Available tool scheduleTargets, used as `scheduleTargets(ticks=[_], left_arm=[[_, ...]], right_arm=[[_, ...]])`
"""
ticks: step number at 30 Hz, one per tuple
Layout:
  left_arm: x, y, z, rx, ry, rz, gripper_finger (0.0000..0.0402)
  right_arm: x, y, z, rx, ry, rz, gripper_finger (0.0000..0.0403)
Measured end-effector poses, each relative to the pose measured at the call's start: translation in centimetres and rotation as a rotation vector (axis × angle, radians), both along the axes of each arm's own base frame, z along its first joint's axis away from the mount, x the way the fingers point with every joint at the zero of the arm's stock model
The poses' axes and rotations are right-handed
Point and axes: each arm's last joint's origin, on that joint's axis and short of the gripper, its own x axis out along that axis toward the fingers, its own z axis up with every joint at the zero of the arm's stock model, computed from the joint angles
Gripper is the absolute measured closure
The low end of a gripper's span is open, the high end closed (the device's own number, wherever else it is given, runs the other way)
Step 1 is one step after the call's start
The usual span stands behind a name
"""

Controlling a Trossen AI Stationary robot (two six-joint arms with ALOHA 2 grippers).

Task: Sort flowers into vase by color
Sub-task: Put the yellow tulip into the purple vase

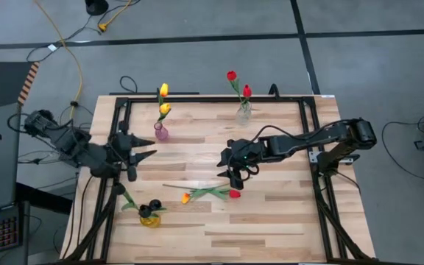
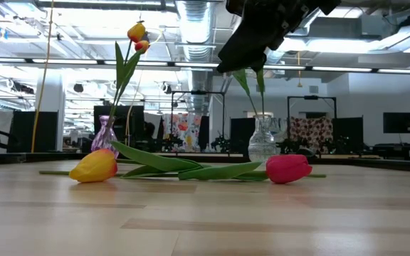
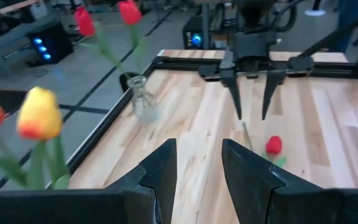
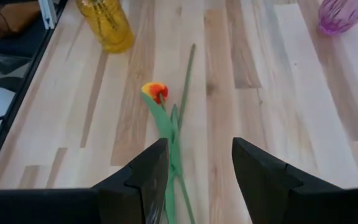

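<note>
Table [image 1: 271, 221]: pale striped wood planks, black frame. On it: pink-purple vase [image 1: 160, 132] with yellow-orange tulips [image 1: 164, 90], clear vase [image 1: 244, 112] with red tulips [image 1: 231, 75], yellow vase [image 1: 149, 219] with near-black tulips [image 1: 153, 206]. Loose: one yellow-orange tulip [image 1: 185, 197], one red tulip [image 1: 235, 194], green stems.

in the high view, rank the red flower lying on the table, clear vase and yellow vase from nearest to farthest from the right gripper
1. Red flower, lying just below the right gripper.
2. Clear vase, at the table's far edge.
3. Yellow vase, near the left front corner.
</note>
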Motion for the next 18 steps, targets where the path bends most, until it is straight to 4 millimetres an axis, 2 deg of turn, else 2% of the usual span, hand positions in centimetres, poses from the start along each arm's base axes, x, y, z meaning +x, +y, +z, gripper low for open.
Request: scheduleTargets(ticks=[7,14,18], left_arm=[[2.5,1.1,0.5,-0.005,-0.004,-0.118,0.0285],[5.4,2.5,-0.5,-0.018,0.074,-0.146,0.0285],[6.8,3.2,-1.1,-0.011,0.097,-0.120,0.0285]], right_arm=[[-0.5,0.8,-1.6,0.030,0.013,-0.001,0.0198],[-0.9,1.5,-3.1,0.033,-0.014,0.020,0.0198],[-0.4,1.7,-4.8,0.023,0.036,0.020,0.0198]])
